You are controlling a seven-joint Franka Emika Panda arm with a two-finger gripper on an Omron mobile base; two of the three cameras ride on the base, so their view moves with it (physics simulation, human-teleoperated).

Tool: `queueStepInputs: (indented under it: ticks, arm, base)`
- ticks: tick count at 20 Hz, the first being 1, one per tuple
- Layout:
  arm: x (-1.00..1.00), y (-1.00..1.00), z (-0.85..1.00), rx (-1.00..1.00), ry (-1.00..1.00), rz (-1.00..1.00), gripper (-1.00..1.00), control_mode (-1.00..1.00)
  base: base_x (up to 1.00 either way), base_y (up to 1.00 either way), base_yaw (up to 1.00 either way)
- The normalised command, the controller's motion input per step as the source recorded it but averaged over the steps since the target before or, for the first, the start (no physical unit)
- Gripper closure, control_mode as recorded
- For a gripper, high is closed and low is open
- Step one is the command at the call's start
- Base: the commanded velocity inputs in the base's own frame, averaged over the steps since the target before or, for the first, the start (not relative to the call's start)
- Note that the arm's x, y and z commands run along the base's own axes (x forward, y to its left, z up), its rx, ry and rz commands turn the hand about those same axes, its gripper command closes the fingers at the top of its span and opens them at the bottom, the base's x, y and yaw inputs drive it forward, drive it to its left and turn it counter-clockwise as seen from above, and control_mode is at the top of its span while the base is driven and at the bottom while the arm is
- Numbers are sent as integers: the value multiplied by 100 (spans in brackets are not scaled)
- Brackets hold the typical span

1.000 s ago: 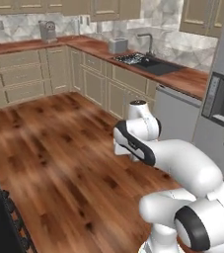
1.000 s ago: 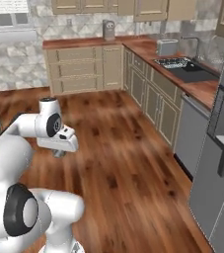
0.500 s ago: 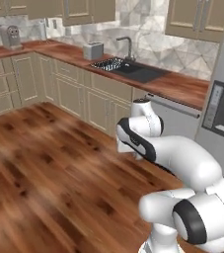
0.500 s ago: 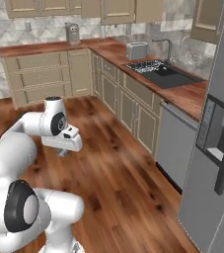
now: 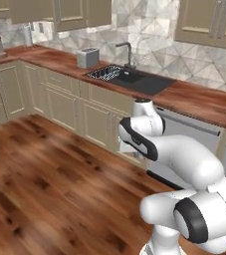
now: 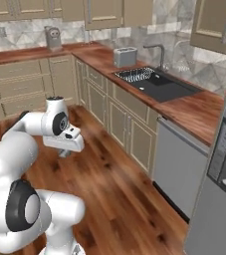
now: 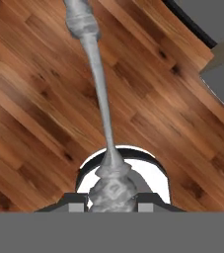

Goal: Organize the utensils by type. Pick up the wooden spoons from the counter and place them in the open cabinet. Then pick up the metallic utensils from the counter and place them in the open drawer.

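My gripper (image 7: 111, 197) is shut on a slim silver metallic utensil (image 7: 101, 94). Its long handle points away from the fingers over the wooden floor. I cannot tell whether it is the spoon or the fork. The hand (image 5: 130, 148) hangs low in front of the arm, pointing down at the floor (image 6: 63, 149). A reddish-brown counter (image 5: 199, 99) runs along the wall over cream cabinets (image 6: 194, 112). The wooden spoons, the open cabinet and the open drawer are out of view.
On the wall counter stand a toaster (image 5: 87, 58), a dark sink with a tap (image 5: 134, 79) and a coffee machine (image 6: 53, 37). A grey dishwasher (image 6: 179, 164) and a tall fridge (image 6: 219, 199) stand to the right. Wood floor (image 5: 40, 184) lies in front.
The whole picture has shifted: the base has moved, and the sink and toaster now sit closer and more central. The arm keeps its folded pose with the utensil still held.
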Motion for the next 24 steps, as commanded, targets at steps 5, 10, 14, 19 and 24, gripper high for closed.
queueStepInputs:
  ticks: [5,10,14,19,24]
  arm:
    - [0,0,0,0,0,0,100,100]
    - [0,0,0,0,0,0,100,100]
    - [0,0,0,0,0,0,100,100]
    - [0,0,0,0,0,0,100,100]
    - [0,0,0,0,0,0,100,100]
  base:
    - [91,22,-9]
    - [76,22,-1]
    - [60,20,14]
    - [58,7,42]
    - [40,4,67]
